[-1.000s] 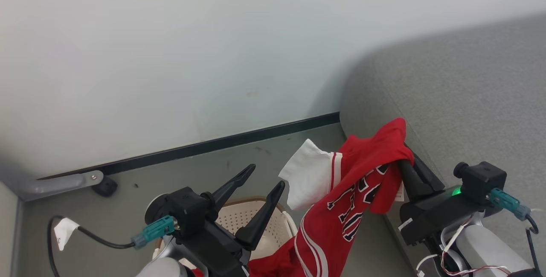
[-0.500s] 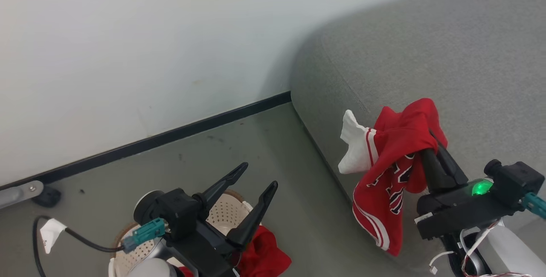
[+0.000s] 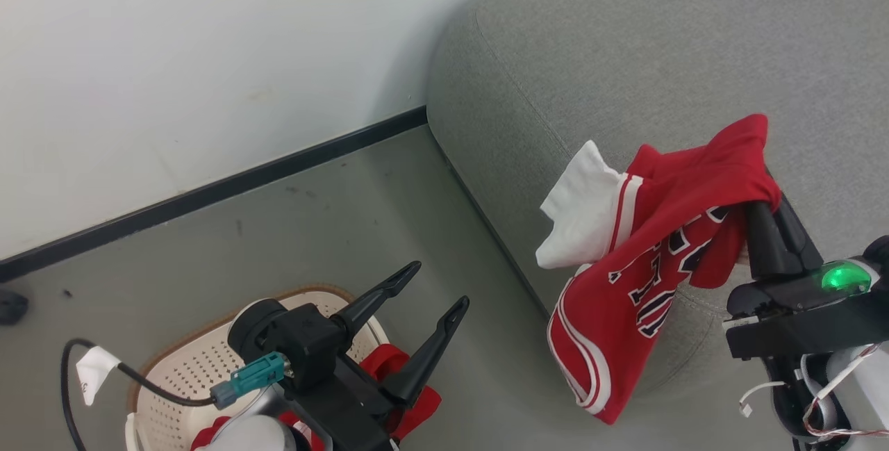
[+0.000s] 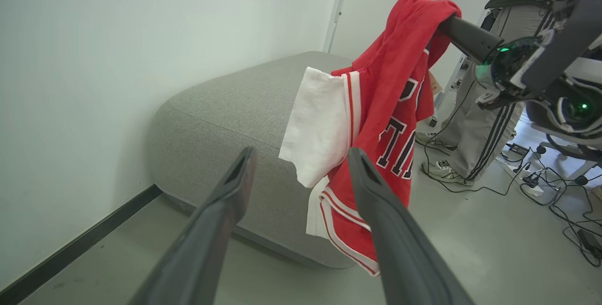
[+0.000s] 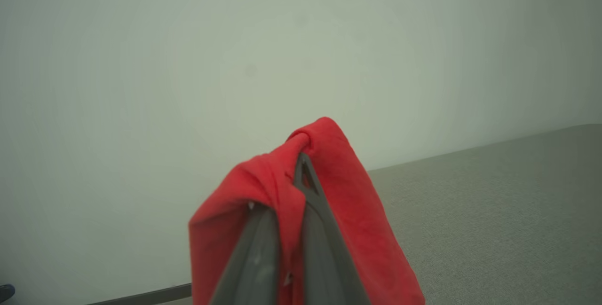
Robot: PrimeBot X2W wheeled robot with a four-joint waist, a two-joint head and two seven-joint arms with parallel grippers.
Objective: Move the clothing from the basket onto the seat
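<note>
The right pincer [image 3: 767, 222] is gripping a red jersey [image 3: 646, 277] dangling beside the sofa [image 3: 625, 55] edge, the left pincer [image 3: 439, 283] is gaping empty over the basket [image 3: 167, 374], and letting go here risks the jersey sliding to the floor.

Clothing [image 3: 646, 263] (in right pincer [image 5: 302, 161]) swung over seat [image 3: 625, 55].

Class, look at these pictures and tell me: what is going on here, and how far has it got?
A two-armed robot is moving laundry. Its right gripper is shut on a red jersey, held up at the edge of the grey seat with the cloth hanging free, not yet laid down. The left gripper is open and empty above the basket, which holds other red clothing.
</note>
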